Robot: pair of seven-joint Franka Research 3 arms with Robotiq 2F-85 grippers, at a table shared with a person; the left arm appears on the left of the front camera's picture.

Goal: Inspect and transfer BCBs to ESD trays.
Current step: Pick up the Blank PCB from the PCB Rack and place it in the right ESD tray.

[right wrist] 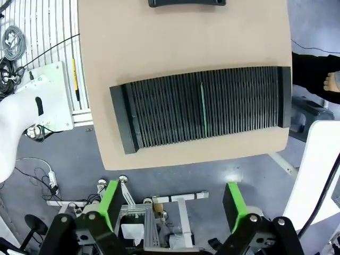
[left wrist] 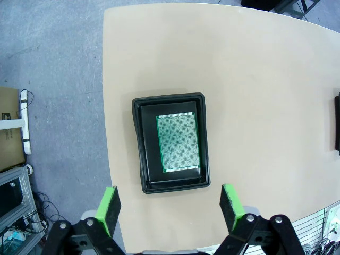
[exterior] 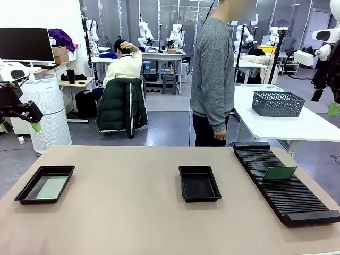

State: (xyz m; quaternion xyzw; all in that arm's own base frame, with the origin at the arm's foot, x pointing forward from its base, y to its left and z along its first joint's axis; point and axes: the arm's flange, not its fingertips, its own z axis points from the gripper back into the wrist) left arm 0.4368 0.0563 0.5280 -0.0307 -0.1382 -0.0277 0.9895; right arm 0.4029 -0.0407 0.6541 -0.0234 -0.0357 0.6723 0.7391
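One black ESD tray (exterior: 26,190) (left wrist: 142,143) sits at the table's left with a green BCB (exterior: 52,187) (left wrist: 178,142) lying flat in it. A second ESD tray (exterior: 199,183) (right wrist: 187,2) stands at mid-table with nothing in it. Another BCB (exterior: 279,172) (right wrist: 203,110) stands on edge in the ribbed rack (exterior: 284,186) (right wrist: 159,111) at the right. My left gripper (exterior: 32,119) (left wrist: 170,207) hangs open, high over the table's left edge above the filled tray. High beyond the right edge, above the rack, my right gripper (exterior: 326,101) (right wrist: 171,204) is open too.
A person in a grey sweater (exterior: 212,74) stands at the table's far side, hand (exterior: 220,136) (right wrist: 332,81) down. A white side table (exterior: 287,122) with a grey basket (exterior: 277,103) is behind the rack. An aluminium frame (right wrist: 159,212) lies below the right gripper.
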